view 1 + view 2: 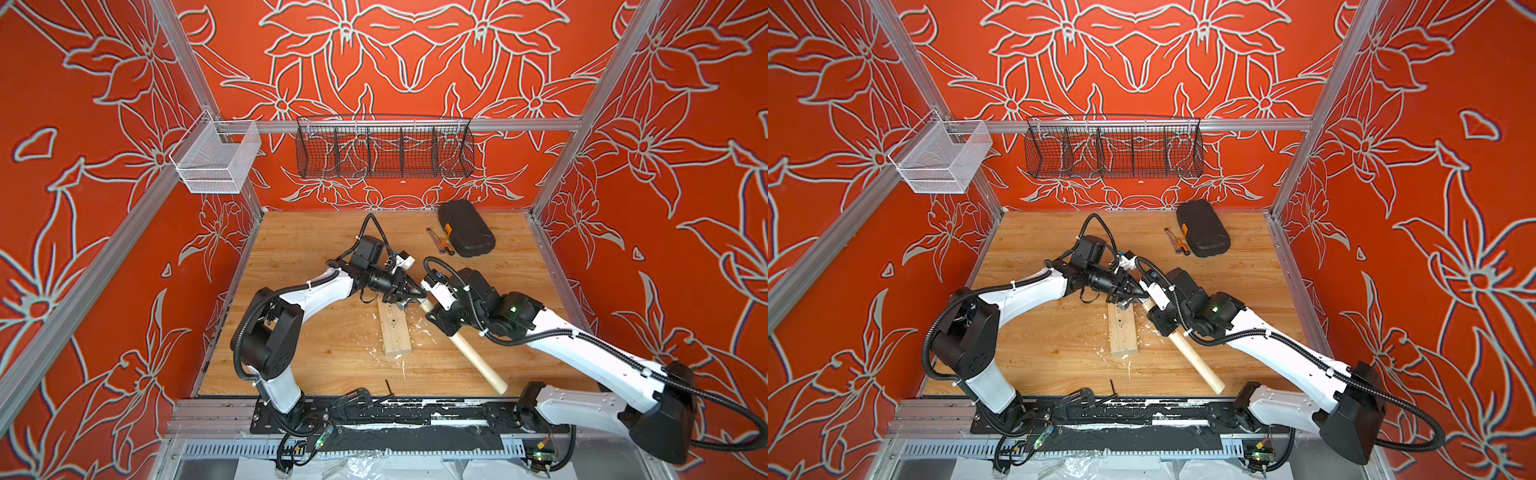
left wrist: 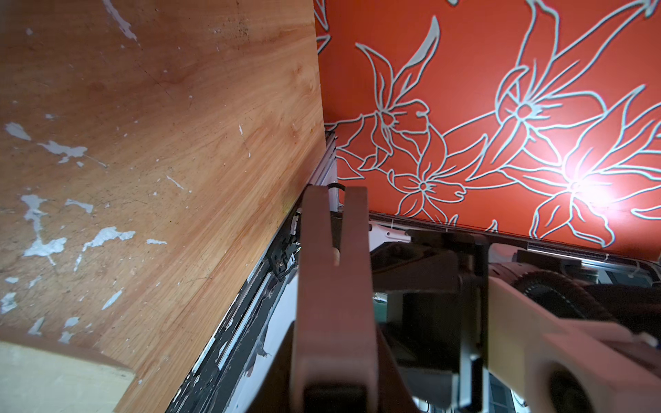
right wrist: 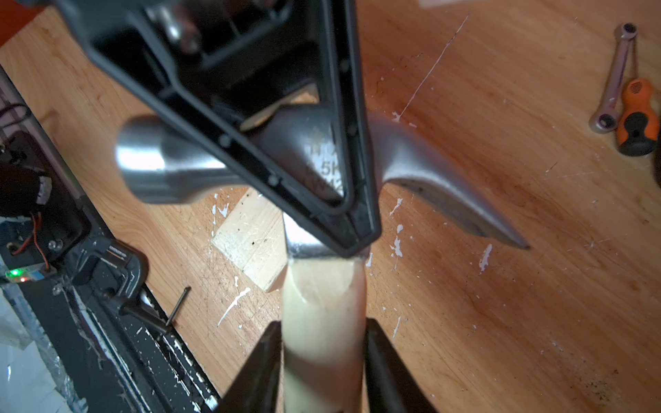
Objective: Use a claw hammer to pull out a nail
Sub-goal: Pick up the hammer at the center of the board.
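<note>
- Surface: white-flecked wooden tabletop [image 1: 311, 345]; red floral walls [image 1: 415, 62].
- Count: one claw hammer [image 1: 478, 357], one wood block [image 1: 397, 336], one black case [image 1: 467, 228], one white basket [image 1: 216, 166], one black basket [image 1: 384, 153].
- Location: claw hammer at table centre, head [image 3: 161, 161] over the wood block's far end.
- Right gripper clamped on the claw hammer's handle near the head; left gripper beside the head, holding nothing.

Illumination: bright and even in both top views. Soft, faint shadows lie directly under the arms on the light-brown wooden tabletop [image 1: 316, 249].
Glare: one white hotspot on the orange flower-patterned wall [image 2: 586, 189] beyond the tabletop, left wrist view.
Focus: foreground smeared in both wrist views. The steel-headed, pale-wood-handled claw hammer [image 3: 322, 296] is soft.
Distortion: wall lines splay and colour-fringe towards the top-view edges.
</note>
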{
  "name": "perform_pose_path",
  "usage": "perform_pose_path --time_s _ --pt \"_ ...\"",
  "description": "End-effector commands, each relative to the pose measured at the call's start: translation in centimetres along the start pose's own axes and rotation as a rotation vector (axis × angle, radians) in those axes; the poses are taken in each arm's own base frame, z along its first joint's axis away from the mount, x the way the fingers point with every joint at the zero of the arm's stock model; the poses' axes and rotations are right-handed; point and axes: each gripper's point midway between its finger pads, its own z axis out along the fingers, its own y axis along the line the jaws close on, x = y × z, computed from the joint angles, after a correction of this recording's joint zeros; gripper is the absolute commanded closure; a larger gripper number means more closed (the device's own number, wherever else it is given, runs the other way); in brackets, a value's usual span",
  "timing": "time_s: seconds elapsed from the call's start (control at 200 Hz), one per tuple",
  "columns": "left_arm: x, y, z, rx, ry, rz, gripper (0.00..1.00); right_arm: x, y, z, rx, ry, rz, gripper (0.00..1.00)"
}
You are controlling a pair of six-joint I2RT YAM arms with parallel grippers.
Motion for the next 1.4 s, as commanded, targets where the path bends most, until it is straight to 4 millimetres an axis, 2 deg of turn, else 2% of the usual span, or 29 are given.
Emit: perform_pose_path --time_s 0.0,0.085,0.22,0.475,0.666,0.871,0.991,1.141,1.396 --pt "0.0 -2.6 -0.8 0.055 -0.01 0.064 1.0 -4.3 0.2 -3.4 0.016 -0.176 -0.012 0.41" --pt "-0.5 -2.6 -1.3 0.066 -0.031 0.054 1.0 -4.8 0.0 -4.4 0.03 -0.196 -0.01 0.3" --pt "-1.1 -2.8 -1.8 0.081 -0.058 0.055 1.0 -5.2 -0.1 -5.4 0.038 -0.207 -0.012 0.28" --pt "-2.0 -3.0 -2.6 0.112 -0.102 0.06 1.0 -5.4 -0.5 -6.4 0.058 -0.239 0.035 0.29" --pt "-2.8 -3.4 -3.7 0.15 -0.174 0.081 1.0 -6.0 -0.3 -7.2 0.01 -0.335 0.181 0.31" --pt "-3.4 -4.8 -4.9 0.166 -0.257 0.132 1.0 -5.9 0.0 -6.4 -0.082 -0.441 0.388 0.33" --pt "-4.0 -5.6 -5.7 0.191 -0.307 0.141 1.0 -5.8 -0.1 -5.9 -0.125 -0.495 0.498 0.4" --pt "-4.8 -6.6 -6.8 0.229 -0.373 0.152 1.0 -5.0 -1.2 -5.4 -0.13 -0.569 0.637 0.45" --pt "-5.7 -8.2 -8.0 0.298 -0.476 0.165 1.0 -3.6 -4.3 -6.8 -0.095 -0.781 0.811 0.41"
